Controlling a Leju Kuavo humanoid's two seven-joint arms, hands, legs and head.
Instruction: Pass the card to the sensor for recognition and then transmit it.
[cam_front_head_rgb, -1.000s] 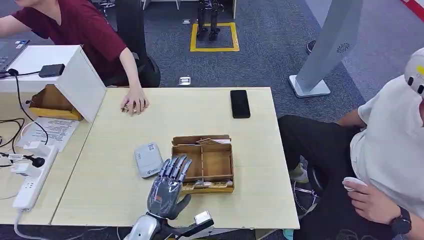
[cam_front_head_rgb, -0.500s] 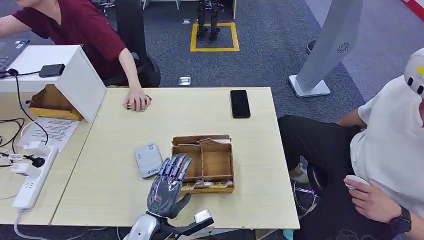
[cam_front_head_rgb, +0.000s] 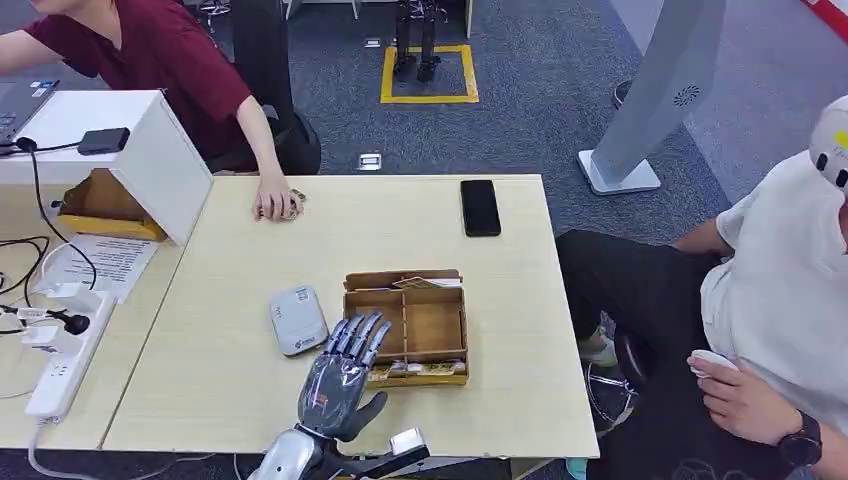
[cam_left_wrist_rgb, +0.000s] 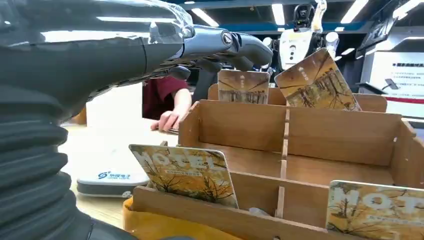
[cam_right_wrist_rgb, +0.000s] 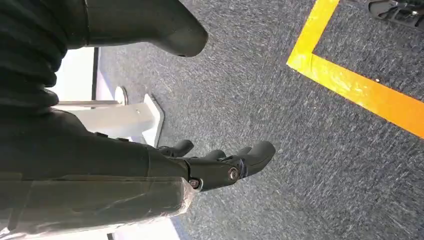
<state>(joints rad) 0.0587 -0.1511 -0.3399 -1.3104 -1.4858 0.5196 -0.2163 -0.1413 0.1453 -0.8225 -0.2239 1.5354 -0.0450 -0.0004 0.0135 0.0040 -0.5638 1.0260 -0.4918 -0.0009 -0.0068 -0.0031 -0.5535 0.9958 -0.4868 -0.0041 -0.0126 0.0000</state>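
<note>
We see our left hand (cam_front_head_rgb: 338, 385) low in the centre of the head view, fingers spread and straight with nothing in them, the fingertips (cam_front_head_rgb: 357, 330) at the near left corner of the wooden card box (cam_front_head_rgb: 406, 326), the thumb (cam_front_head_rgb: 369, 409) stuck out to the right. From the left wrist, those fingers (cam_left_wrist_rgb: 220, 45) stretch above the box's open compartments, and a hotel card (cam_left_wrist_rgb: 186, 174) leans in the near slot just beneath them, with another card (cam_left_wrist_rgb: 372, 209) at the lower right of that frame and two more upright cards (cam_left_wrist_rgb: 316, 82) against the far wall. Just left of the fingertips in the head view lies the grey card sensor (cam_front_head_rgb: 297, 319), apart from the box by a narrow strip of bare tabletop. Beyond the box the table runs open up to a black phone (cam_front_head_rgb: 480, 207) near the far edge and a person's hand (cam_front_head_rgb: 275, 203) resting at the upper left of the tabletop. A white power strip (cam_front_head_rgb: 62, 362) lies off the table's left edge. A seated person (cam_front_head_rgb: 775, 300) fills the right side. Our right hand (cam_right_wrist_rgb: 220, 162) hangs over grey carpet beside a yellow floor line (cam_right_wrist_rgb: 350, 85), fingers loosely extended and holding nothing.
</note>
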